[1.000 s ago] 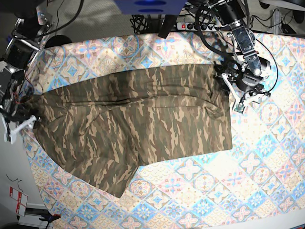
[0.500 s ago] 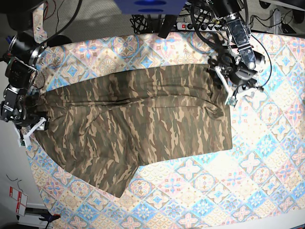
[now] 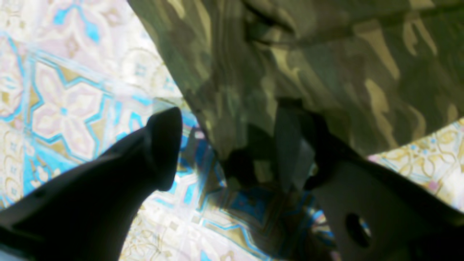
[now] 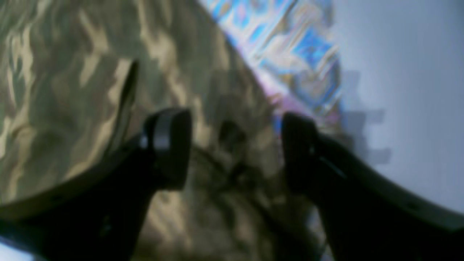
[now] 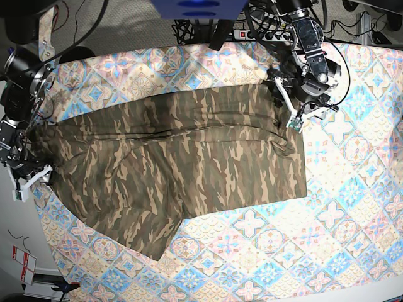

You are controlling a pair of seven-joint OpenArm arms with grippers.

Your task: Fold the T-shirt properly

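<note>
The camouflage T-shirt lies spread across the patterned tablecloth, with one flap reaching toward the near left. My left gripper hovers at the shirt's far right corner. In the left wrist view it is open, with the cloth's edge hanging between the two dark fingers. My right gripper sits at the shirt's left end, close to the table's edge. The right wrist view is blurred, but the gripper is open there, its fingers straddling bunched cloth.
A power strip and tangled cables lie beyond the left edge. The tablecloth ends just left of the right gripper, with grey floor beyond. Bare patterned cloth stretches along the near side and right.
My left gripper has moved up and to the left in the base view, onto the shirt's far right corner. The right arm shifted slightly at the left edge. The shirt itself lies as before.
</note>
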